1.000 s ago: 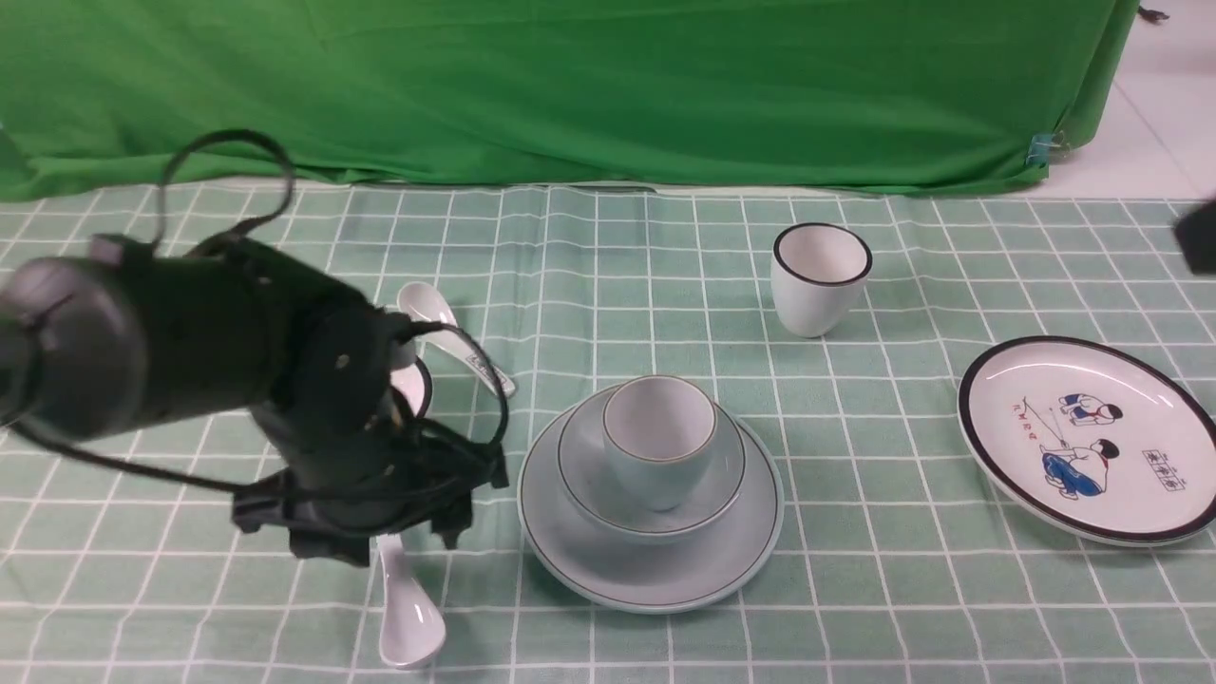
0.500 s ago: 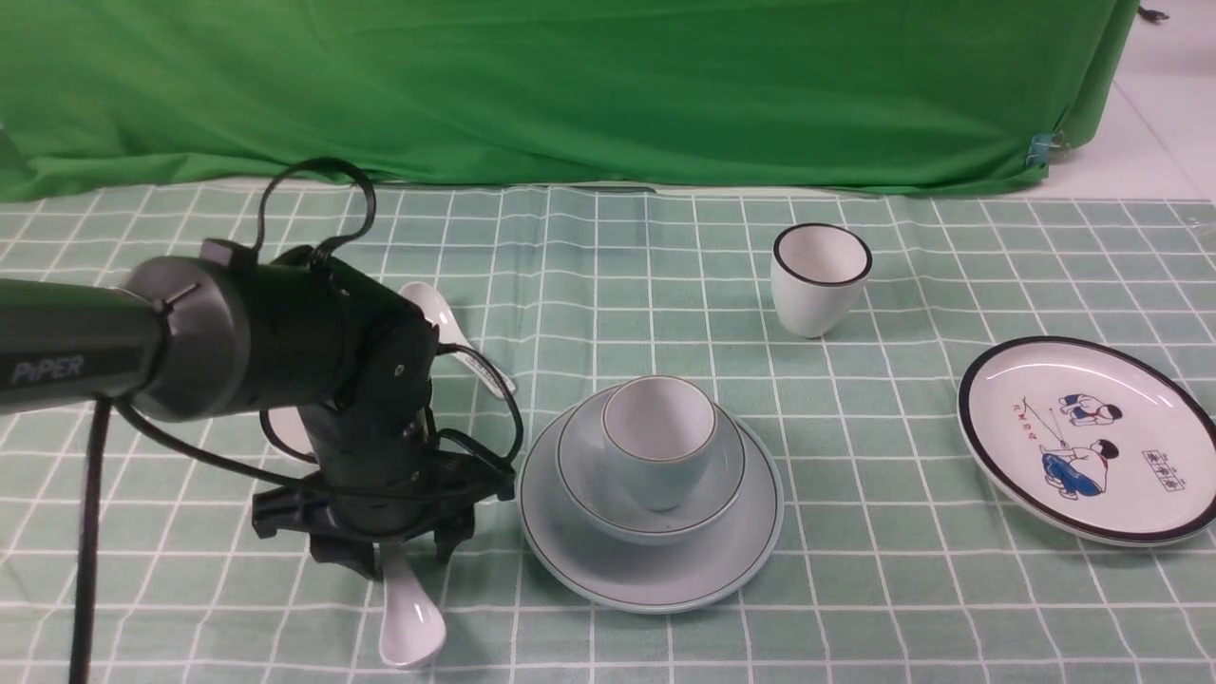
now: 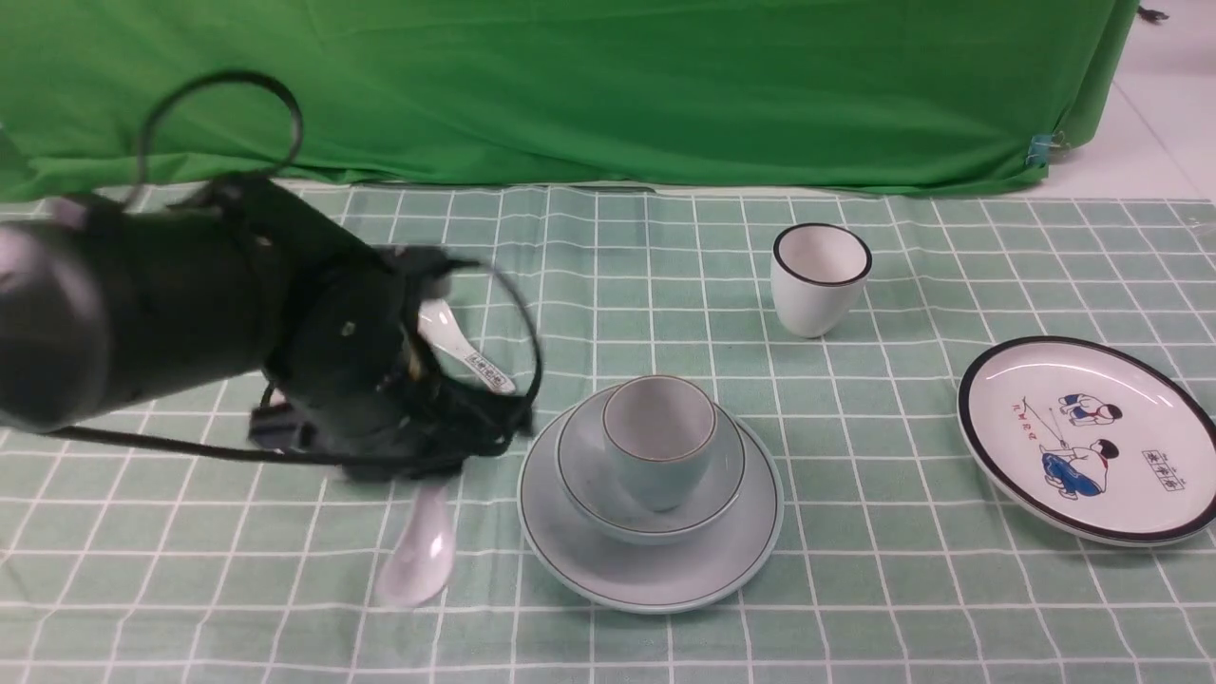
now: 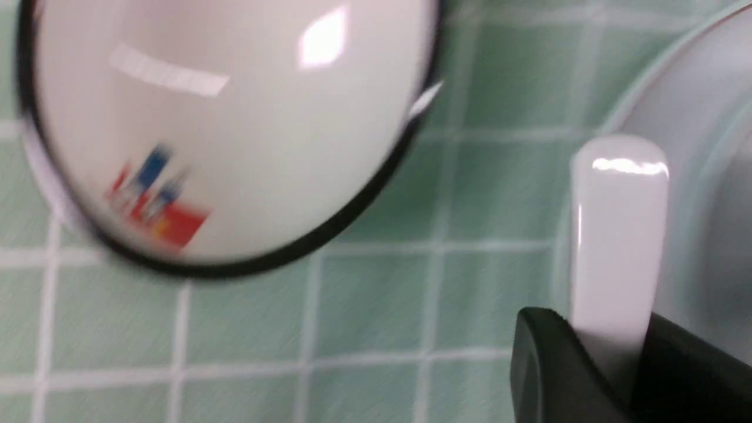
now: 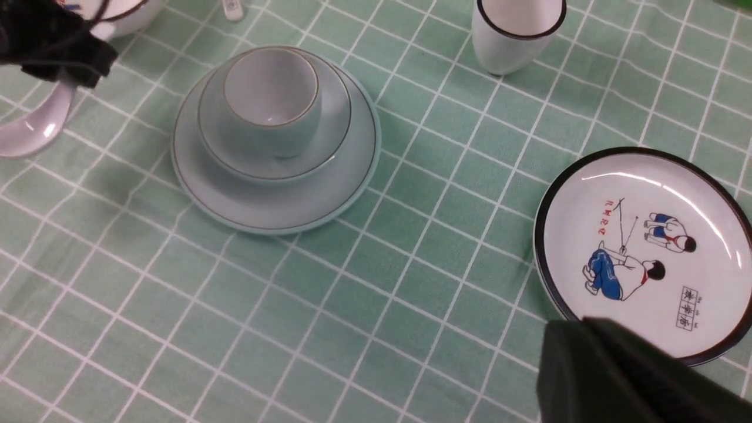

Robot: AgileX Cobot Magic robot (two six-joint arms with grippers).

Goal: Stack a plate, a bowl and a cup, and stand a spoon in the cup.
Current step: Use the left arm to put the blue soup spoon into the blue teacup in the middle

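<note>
The pale blue-green plate (image 3: 655, 575) lies at the table's middle with the bowl (image 3: 579, 465) on it and the cup (image 3: 658, 439) standing in the bowl; the stack also shows in the right wrist view (image 5: 276, 205). My left gripper (image 3: 418, 465) is shut on the handle of the plain white spoon (image 3: 418, 556), which hangs tilted just left of the plate, its bowl end low. In the left wrist view the spoon's handle (image 4: 617, 235) sticks out between the two dark fingers. My right gripper (image 5: 578, 352) is shut and empty, above the cartoon plate's near rim.
A white black-rimmed cup (image 3: 820, 277) stands behind the stack. A white cartoon plate (image 3: 1088, 437) lies at the right. A patterned spoon (image 3: 465, 351) and a white black-rimmed bowl (image 4: 223, 129) sit behind my left gripper. Green backdrop at the far edge.
My left gripper closed on the plain spoon and lifted it off the cloth, rising and shifting a little toward the stack. The right arm left the front view.
</note>
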